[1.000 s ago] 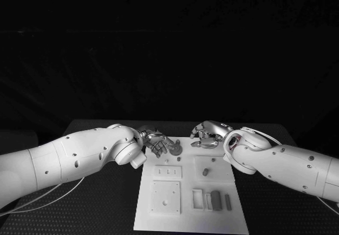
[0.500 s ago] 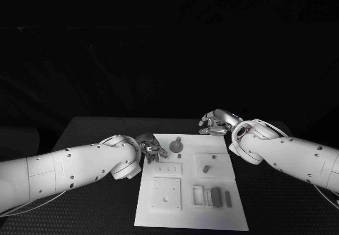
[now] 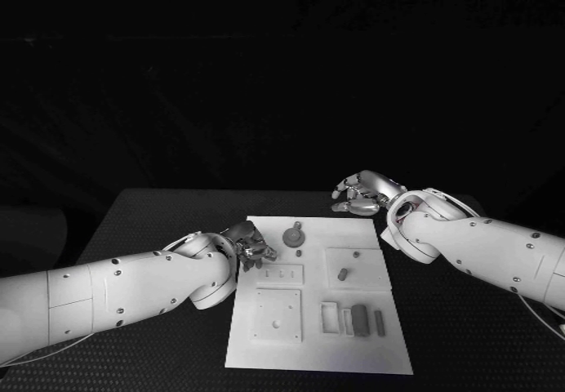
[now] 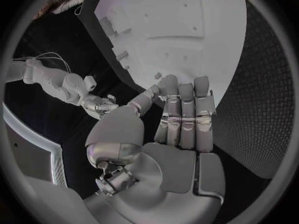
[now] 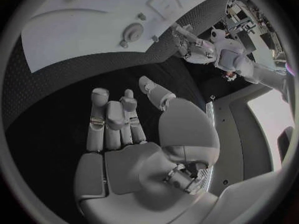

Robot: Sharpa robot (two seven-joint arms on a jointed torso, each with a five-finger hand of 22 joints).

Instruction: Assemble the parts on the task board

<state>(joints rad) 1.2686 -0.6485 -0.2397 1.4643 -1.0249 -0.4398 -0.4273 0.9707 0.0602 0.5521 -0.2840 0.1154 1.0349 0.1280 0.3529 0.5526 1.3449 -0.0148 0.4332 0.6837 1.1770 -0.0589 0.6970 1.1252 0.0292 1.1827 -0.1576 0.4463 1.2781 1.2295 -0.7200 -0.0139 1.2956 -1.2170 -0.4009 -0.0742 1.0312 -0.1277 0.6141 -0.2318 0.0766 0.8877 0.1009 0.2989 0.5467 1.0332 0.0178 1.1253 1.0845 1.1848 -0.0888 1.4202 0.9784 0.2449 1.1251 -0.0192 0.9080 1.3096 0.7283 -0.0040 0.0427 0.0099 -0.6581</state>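
Board: white board (image 3: pixel 318 302) lies mid-desk (image 3: pixel 153 220).
Parts: round piece (image 3: pixel 293 238) and small pegs (image 3: pixel 343 274) lie loose on it; assembly looks barely begun.
Left robot hand (image 3: pixel 250 244): at board's edge, fingers closed on a small part.
Right robot hand (image 3: pixel 359 196): beyond board's far corner, loosely curled, empty.

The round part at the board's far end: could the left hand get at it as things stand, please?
Probably not yet: the left hand is holding a small part at the task board's left edge, though just beside the round part, with nothing between them.

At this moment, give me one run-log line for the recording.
left hand: holding a small part, at task board's left edge | right hand: empty, over table beyond board's far right corner | round part: on board, untouched
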